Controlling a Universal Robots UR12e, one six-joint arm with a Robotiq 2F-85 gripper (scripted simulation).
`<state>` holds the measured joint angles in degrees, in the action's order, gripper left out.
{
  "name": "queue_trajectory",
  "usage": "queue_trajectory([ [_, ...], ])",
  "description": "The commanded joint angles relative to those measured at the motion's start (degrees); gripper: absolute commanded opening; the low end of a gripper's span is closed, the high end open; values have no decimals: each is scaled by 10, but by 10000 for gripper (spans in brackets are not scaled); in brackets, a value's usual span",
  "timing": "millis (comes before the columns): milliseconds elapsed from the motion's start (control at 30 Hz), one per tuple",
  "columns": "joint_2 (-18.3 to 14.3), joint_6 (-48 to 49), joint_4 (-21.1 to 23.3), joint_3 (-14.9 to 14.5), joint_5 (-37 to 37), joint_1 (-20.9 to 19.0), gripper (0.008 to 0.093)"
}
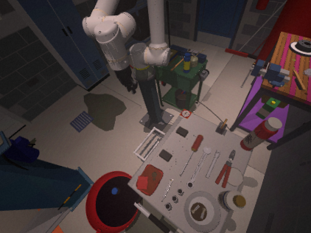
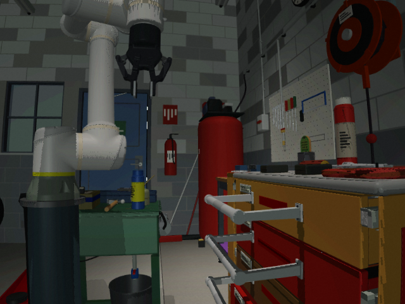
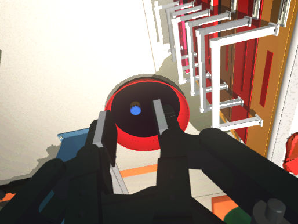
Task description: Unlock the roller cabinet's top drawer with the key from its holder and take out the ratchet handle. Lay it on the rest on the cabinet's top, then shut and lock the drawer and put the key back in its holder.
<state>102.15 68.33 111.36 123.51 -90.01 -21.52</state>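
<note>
The roller cabinet (image 2: 314, 229) stands at the right with its orange top drawer (image 2: 294, 212) closed, a grey bar handle (image 2: 242, 214) across its front. The key holder (image 1: 221, 127) sits at the far corner of the cabinet's grey top, a small dark block with a brass key standing in it. Two dark rest blocks (image 1: 166, 155) lie near the top's left edge. My gripper (image 2: 143, 88) hangs high above the floor, left of the cabinet and well away from it, fingers pointing down. It is partly open and holds nothing. The ratchet handle is hidden.
The stacked drawer handles (image 3: 214, 72) jut from the cabinet front toward me. A red round bin (image 3: 146, 114) stands on the floor below the gripper. A green cart (image 2: 119, 229) stands by the arm's pedestal. Screwdriver, wrenches, pliers and a red rag (image 1: 149, 179) lie on the cabinet top.
</note>
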Motion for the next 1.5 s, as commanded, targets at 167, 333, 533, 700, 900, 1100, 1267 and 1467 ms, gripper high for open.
queue_trajectory([
  [167, -25, -53, 6, -20, 0, -54, 380],
  [333, -59, -115, 11, -49, 0, -116, 380],
  [533, -116, -195, 15, -102, 0, -196, 380],
  [700, -170, -258, 12, -158, 0, -258, 380],
  [900, -234, -317, 2, -232, 0, -318, 380],
  [1100, -286, -358, -13, -300, 0, -359, 380],
  [1267, -316, -379, -23, -340, 0, -379, 380],
  [1467, -333, -390, -30, -365, 0, -390, 380],
])
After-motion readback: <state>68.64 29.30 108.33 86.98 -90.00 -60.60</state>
